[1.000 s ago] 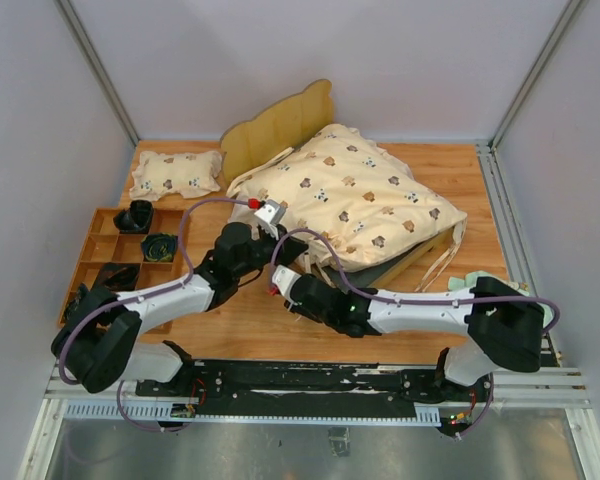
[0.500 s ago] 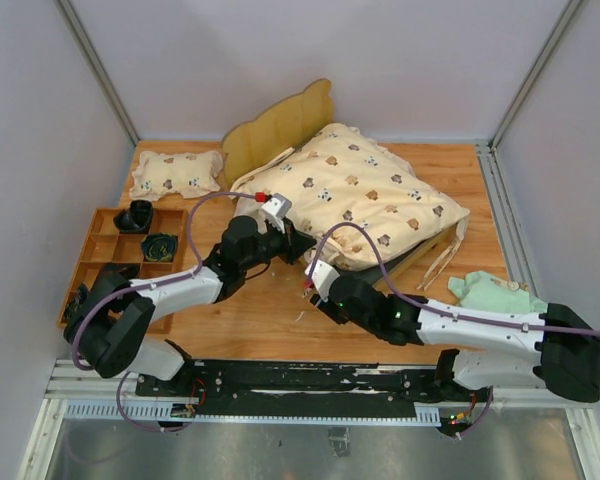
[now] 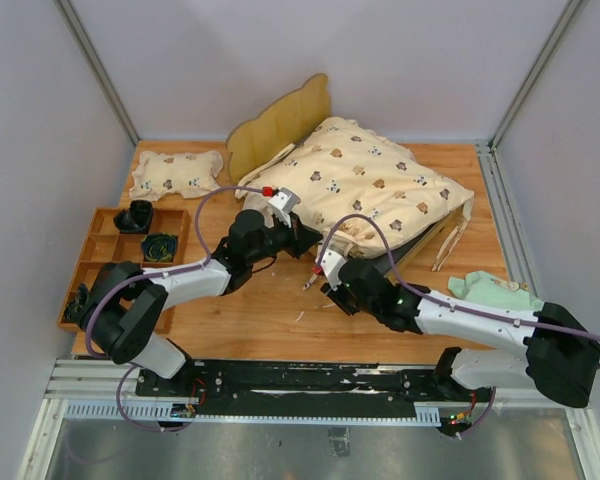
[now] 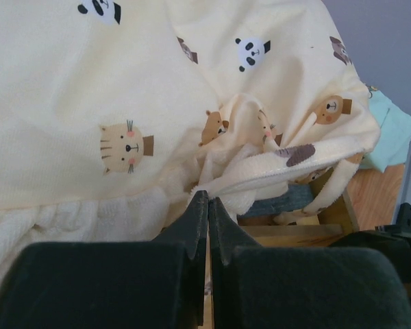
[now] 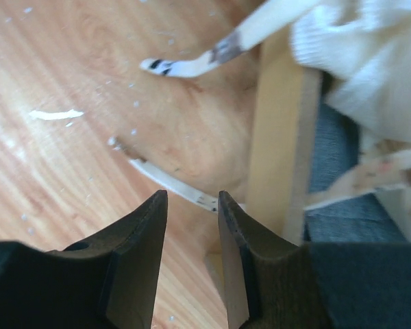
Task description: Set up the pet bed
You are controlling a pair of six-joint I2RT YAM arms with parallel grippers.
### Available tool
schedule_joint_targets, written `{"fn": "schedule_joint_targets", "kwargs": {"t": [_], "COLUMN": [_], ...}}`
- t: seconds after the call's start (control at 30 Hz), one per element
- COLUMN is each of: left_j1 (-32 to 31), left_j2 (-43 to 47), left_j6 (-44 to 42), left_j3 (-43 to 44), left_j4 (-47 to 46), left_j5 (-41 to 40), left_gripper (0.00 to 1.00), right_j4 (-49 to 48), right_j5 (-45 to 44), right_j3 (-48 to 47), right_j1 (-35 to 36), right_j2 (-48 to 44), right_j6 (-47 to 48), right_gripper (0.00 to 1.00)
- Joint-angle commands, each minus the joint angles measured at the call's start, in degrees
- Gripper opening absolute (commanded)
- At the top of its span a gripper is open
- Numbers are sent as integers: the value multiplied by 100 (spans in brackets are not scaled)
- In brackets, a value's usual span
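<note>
The pet bed (image 3: 280,125) stands at the back middle; its wavy wooden headboard shows, and the rest is mostly under the cream animal-print quilt (image 3: 370,190). My left gripper (image 3: 305,240) is at the quilt's near-left edge. In the left wrist view it (image 4: 207,200) is shut on the ruffled quilt edge (image 4: 260,181). My right gripper (image 3: 330,272) is just in front of the bed's near corner. In the right wrist view it (image 5: 192,205) is open and empty over the floor, beside the wooden side rail (image 5: 281,137) and grey base (image 5: 335,171).
A matching small pillow (image 3: 177,172) lies at the back left. A wooden compartment tray (image 3: 95,262) with dark items sits at the left. A pale green cloth (image 3: 495,292) lies at the right. Quilt ties (image 5: 205,58) trail on the wood floor.
My left gripper has moved right and toward the bed with the quilt edge; the quilt has shifted back and right. My right arm has drawn back to the right, its gripper moving to the bed's near corner.
</note>
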State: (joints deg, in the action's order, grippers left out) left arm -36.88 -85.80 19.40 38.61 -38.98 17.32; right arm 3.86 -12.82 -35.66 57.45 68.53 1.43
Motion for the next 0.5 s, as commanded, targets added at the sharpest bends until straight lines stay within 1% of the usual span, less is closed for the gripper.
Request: {"fn": "schedule_joint_targets", "kwargs": {"t": [0.0, 0.2, 0.47], "left_j1": [67, 67, 74], "left_j2": [-20, -137, -170], "left_j6": [-105, -42, 7], "left_j3": [65, 72, 19], "left_j4": [-198, -229, -277], "left_j5": [103, 254, 353], "left_gripper": [0, 0, 0], "right_j4": [-231, -480, -1033], "right_j5": [1201, 2174, 1995], "right_j3": [260, 95, -145], "right_j1": [39, 47, 73], "right_j2": [-89, 332, 1291], "right_j6": [539, 1027, 1386], "right_gripper": [38, 44, 45]}}
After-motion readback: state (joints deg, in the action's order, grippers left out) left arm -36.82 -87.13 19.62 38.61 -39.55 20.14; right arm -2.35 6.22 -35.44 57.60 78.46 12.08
